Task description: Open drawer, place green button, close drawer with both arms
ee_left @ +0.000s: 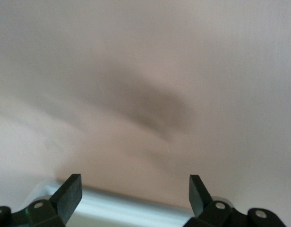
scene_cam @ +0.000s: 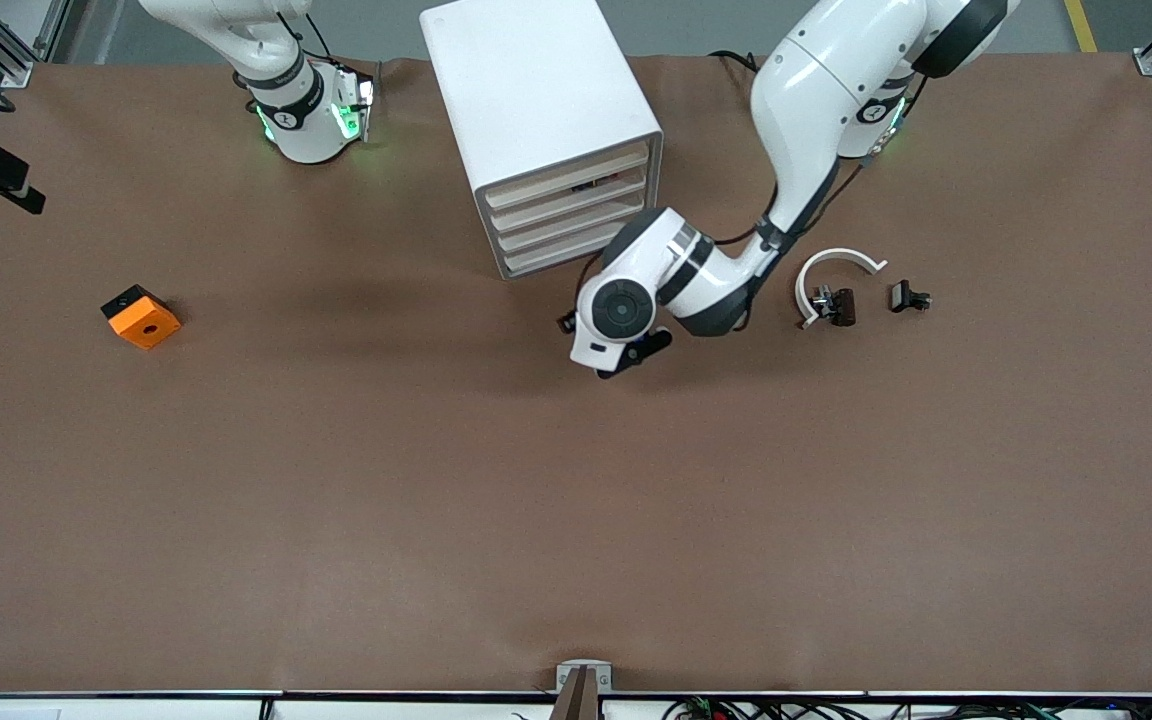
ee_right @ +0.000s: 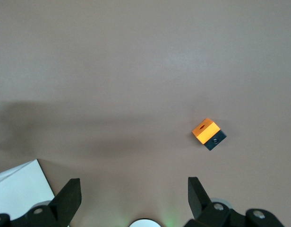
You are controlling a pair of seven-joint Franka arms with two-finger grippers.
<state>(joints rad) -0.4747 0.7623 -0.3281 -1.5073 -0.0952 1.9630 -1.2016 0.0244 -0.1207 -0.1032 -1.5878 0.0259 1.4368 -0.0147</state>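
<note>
Front view: one orange block with a hole (scene_cam: 140, 316) is seen toward the right arm's end. The right gripper (scene_cam: 336, 118) hangs high over the table, moving slowly. One white cabinet (scene_cam: 531, 90) with four drawers (scene_cam: 566, 215) is seen, all fronts roughly flush. The left gripper (scene_cam: 621, 355) is held low over the table, just in front of the drawers. One white curved band (scene_cam: 836, 262) with dark clips (scene_cam: 833, 305) at its end and one separate black clip (scene_cam: 909, 297) lie toward the left arm's end. The button cannot be made out in any view.

Left wrist view: fingers (ee_left: 70, 194) are spread wide, nothing held; only a blurred pale surface is seen.

Right wrist view: fingers (ee_right: 70, 196) are spread wide and empty; the block and a cabinet corner are seen.
</note>
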